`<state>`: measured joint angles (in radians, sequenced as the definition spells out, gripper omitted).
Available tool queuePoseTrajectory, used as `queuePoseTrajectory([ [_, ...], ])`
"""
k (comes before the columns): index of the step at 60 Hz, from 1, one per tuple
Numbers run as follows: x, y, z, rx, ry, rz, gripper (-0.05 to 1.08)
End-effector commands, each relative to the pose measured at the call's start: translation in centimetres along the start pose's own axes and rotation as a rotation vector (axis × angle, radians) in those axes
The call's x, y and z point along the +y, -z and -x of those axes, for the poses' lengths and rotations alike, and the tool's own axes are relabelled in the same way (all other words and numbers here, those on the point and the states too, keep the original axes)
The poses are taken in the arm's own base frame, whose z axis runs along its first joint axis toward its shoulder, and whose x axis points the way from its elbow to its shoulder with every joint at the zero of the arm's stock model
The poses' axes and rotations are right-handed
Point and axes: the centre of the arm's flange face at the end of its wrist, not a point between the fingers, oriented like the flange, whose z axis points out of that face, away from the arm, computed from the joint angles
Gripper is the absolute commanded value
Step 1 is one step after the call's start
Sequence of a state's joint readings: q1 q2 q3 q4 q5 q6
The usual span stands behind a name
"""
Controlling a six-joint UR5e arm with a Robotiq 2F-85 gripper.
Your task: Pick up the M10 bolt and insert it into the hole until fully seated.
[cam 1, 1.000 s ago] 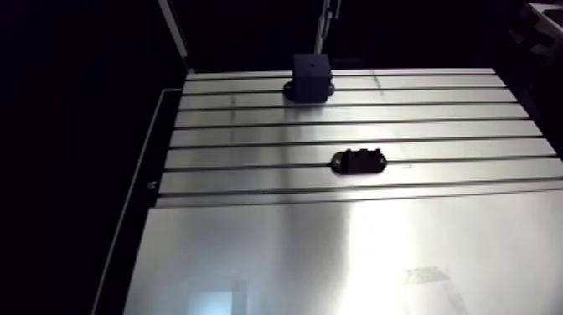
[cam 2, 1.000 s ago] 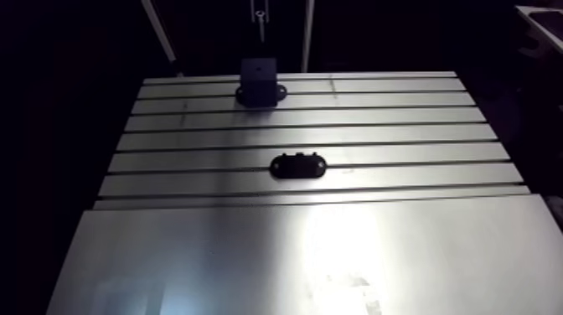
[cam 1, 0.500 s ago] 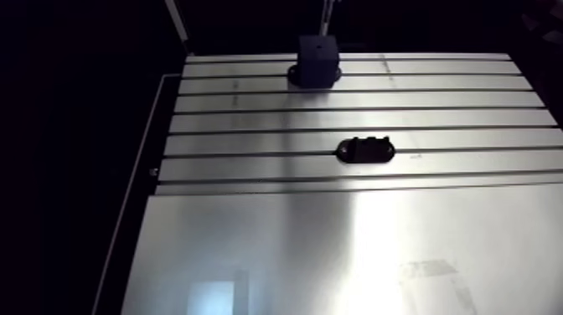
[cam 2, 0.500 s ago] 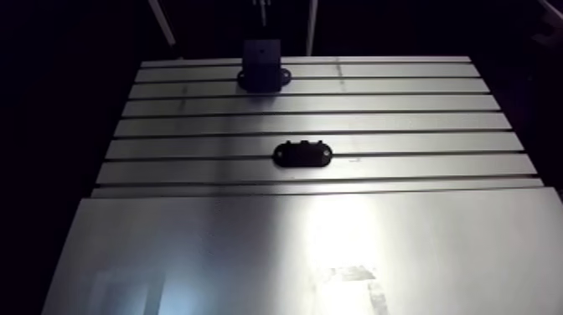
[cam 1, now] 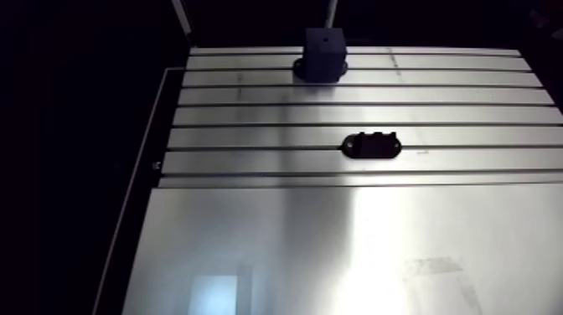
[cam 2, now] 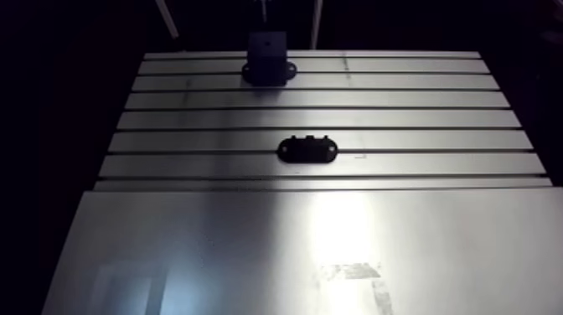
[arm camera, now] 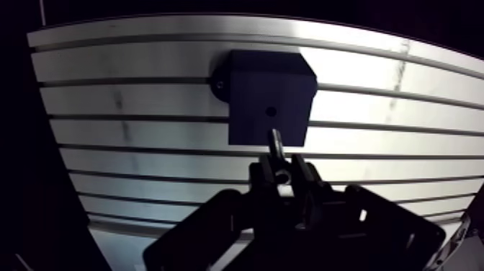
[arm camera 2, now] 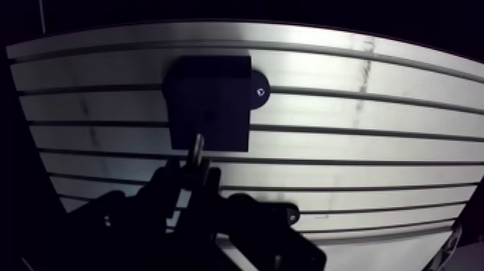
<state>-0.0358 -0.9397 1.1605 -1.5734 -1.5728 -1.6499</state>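
Note:
In the wrist view my gripper (arm camera: 281, 171) is shut on the M10 bolt (arm camera: 275, 143), whose shank sticks out ahead of the fingertips. Just ahead of the bolt's tip stands a dark square block (arm camera: 270, 94) with a small hole (arm camera: 270, 112) in its top face. The tip lies close to the hole, slightly short of it, over the block's near edge. In the arm view the same block (cam 2: 268, 58) stands at the table's far edge. The gripper itself cannot be made out there.
A black oval holder (cam 2: 307, 150) lies on the slotted table (cam 2: 419, 117) at mid depth, apart from the block. A smooth metal plate (cam 2: 251, 251) covers the near half. The table's left edge (cam 1: 159, 167) drops into darkness.
The arm view has shifted, so the camera moved with the arm. The block and the oval holder keep their places on the table.

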Motion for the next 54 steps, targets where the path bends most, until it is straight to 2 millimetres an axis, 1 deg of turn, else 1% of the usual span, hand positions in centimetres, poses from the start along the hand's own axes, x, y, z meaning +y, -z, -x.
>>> queuePoseTrajectory([
  [1, 0.1, -0.4, -0.2, -0.007, 0.000, 0.012, 1.08],
  [18, 0.1, -1.4, -1.0, -0.021, 0.002, 0.013, 1.08],
  [28, 0.1, -1.4, -1.5, -0.017, 0.002, 0.012, 1.08],
  [33, -0.2, -1.1, -1.6, -0.012, 0.006, 0.011, 1.08],
  [38, -0.3, -1.5, -1.9, -0.022, 0.008, 0.011, 1.08],
  [54, -0.8, -2.1, -1.8, -0.042, 0.014, 0.012, 1.08],
])
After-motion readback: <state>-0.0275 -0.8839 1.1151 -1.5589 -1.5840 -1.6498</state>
